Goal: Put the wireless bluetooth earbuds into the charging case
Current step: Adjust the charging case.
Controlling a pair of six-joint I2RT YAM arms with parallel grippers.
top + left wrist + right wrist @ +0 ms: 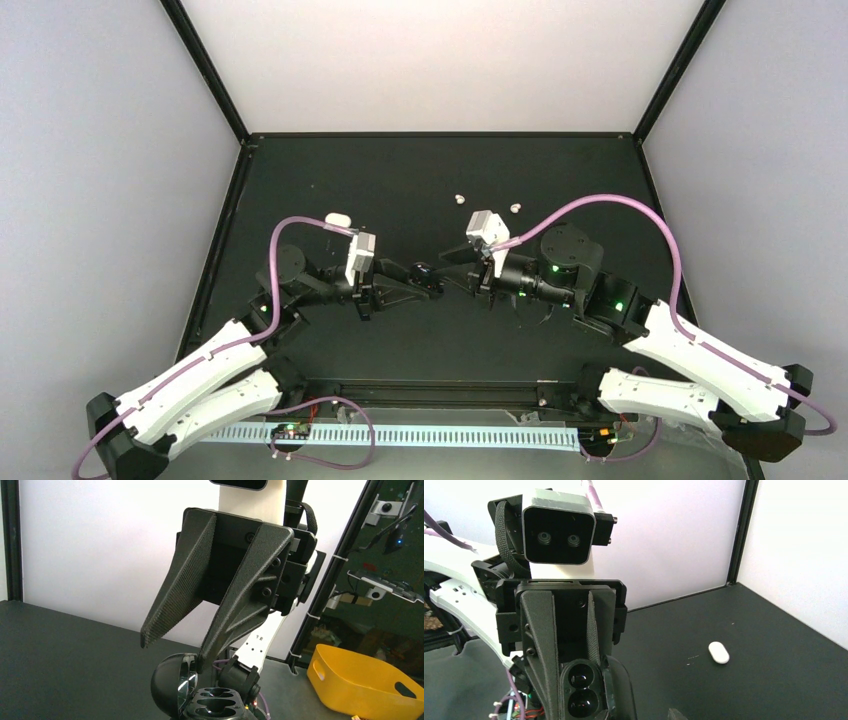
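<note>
The left gripper (576,689) is pressed together on the black charging case (583,687), one finger on each side of its body; the right wrist view shows this head-on, with the case open, its two dark round wells facing the lens and its lid (620,692) swung off to one side; whether those wells are filled or empty I cannot tell. The right gripper (178,655) stands spread, with nothing between its fingers; only the left wrist view shows this clearly, where one fingertip hangs free above the domed lid and the other comes down against the case just beside the hinge. From the top camera the two grippers meet tip to tip at the middle of the table (560,170), and the case is only a small dark lump between them, its opening unreadable. That top view alone shows the white earbuds: one (459,198) and the other (515,207) lie on the table beyond the right gripper, a little apart from each other and well clear of the case. A white oblong object (719,652) lies on the table beyond the left gripper, seen from the right wrist and from above. The left wrist view also takes in a yellow bin (360,680) beyond the table's edge.
</note>
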